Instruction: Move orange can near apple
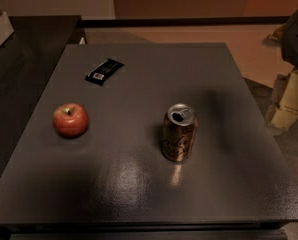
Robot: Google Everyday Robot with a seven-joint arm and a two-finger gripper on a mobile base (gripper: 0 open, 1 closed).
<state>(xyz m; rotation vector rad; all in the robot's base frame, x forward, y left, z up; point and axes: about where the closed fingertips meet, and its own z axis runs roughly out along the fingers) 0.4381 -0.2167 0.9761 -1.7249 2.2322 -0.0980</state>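
Lower centre-right of the frame, the small orange-brown metal drink can [179,132] stands upright on the dark grey flat tabletop [139,189], silver top showing. Over at left, well apart from it, sits the round red apple [70,120]. Further back, upper left, lies a flat black wrapped bar [104,71]. At the upper right edge, a dark blurred shape, probably the gripper [295,31], is clear of the table; its state I cannot tell.

Orange can [179,133] glossy metal; table [139,194] shiny, pebbled.
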